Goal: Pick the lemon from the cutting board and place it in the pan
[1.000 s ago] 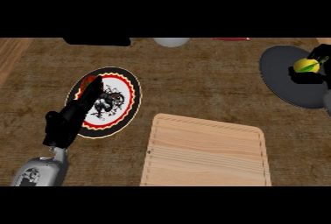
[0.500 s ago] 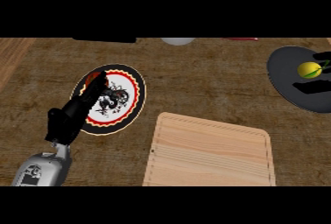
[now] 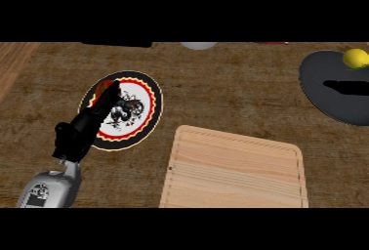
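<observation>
Counter (image 3: 231, 97): dark wood top.
Cutting board (image 3: 238, 168): pale, bare, lower middle.
Lemon (image 3: 355, 57): in the pan (image 3: 333, 95), near its far rim.
Left hand (image 3: 83, 132): fingers straight and released, lying over a patterned plate (image 3: 140, 105).

Yellow lemon (image 3: 355, 58), dark grey pan (image 3: 324, 93), pale wood cutting board (image 3: 234, 168), red-black-white patterned plate (image 3: 140, 105)

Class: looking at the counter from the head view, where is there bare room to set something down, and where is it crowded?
The cutting board is bare. Open counter lies between the plate and the pan. The plate is crowded: the left robot hand lies over it. The lemon sits in the pan's far part.
</observation>
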`<state>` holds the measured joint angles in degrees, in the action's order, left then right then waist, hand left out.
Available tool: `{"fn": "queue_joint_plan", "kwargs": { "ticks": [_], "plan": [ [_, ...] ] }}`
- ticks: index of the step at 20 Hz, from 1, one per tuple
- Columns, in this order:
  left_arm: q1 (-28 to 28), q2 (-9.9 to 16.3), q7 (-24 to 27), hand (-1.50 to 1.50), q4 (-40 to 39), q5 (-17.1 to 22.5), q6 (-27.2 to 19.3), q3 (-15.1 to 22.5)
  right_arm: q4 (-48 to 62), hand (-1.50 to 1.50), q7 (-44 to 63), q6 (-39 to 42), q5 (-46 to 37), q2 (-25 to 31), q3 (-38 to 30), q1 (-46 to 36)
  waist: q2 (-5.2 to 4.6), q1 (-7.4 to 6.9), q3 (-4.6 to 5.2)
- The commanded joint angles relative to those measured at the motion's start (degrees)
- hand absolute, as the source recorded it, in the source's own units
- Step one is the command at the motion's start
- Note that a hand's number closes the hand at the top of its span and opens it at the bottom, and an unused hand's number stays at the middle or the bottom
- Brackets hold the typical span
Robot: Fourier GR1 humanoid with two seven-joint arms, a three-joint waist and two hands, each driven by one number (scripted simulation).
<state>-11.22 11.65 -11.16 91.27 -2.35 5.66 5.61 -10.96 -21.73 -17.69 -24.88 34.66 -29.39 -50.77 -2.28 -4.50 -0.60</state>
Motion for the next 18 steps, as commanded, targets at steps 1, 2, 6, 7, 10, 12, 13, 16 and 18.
{"fn": "queue_joint_plan", "kwargs": {
  "ticks": [1, 2, 6, 7, 10, 12, 13, 16, 18],
  "plan": [
    [-1.0, 0.3, 0.0, 0.0, -0.9, 1.0, 0.3, -1.3, -0.1, -1.5, -4.5, 6.1, 6.7, 2.2, -6.4, 0.6, 0.02, 0.95, -0.01],
    [0.0, -0.6, -1.5, 0.0, 0.8, 0.3, -0.4, 0.0, -0.1, -1.5, -6.8, 7.6, 8.3, 1.9, -7.9, 1.8, 0.25, 0.82, -0.09],
    [0.3, 0.0, -0.5, 0.0, -0.5, 0.4, 0.0, -0.9, 1.5, -1.5, -9.0, 17.1, 10.5, 4.4, -9.6, 3.8, 0.38, 1.07, 0.08],
    [-2.2, 0.5, -0.2, 0.0, -2.9, 0.3, 0.0, -2.0, 1.7, -1.5, -8.7, 18.8, 10.8, 5.1, -9.9, 3.6, 0.27, 1.64, 0.12],
    [0.7, 0.1, -0.4, 0.0, 0.3, -0.4, -0.4, -0.9, 1.7, -1.5, -14.7, 22.0, 11.6, 5.0, -10.6, 8.4, 0.7, 1.34, 0.11],
    [-0.4, 0.7, -1.3, 0.0, -0.3, 1.5, 0.8, -2.2, 1.3, -1.5, -18.2, 26.0, 12.3, 6.3, -11.1, 10.8, 0.8, 1.96, 0.13],
    [-0.4, 0.6, -0.7, 0.0, -0.8, 0.0, -0.3, -2.1, 0.9, -1.5, -20.0, 27.5, 12.8, 7.5, -11.6, 12.1, 0.86, 2.32, 0.14],
    [-0.4, 0.1, -0.1, 0.0, -2.6, 0.3, 0.0, -2.4, 0.5, -1.5, -23.8, 28.9, 13.6, 6.3, -12.0, 13.6, 1.18, 2.65, 0.27],
    [2.0, -0.2, 1.4, 0.0, -1.1, -0.4, 0.4, -1.2, 0.8, -1.5, -23.4, 28.7, 13.2, 7.0, -11.5, 13.7, 1.29, 2.31, 0.3]
  ]
}}
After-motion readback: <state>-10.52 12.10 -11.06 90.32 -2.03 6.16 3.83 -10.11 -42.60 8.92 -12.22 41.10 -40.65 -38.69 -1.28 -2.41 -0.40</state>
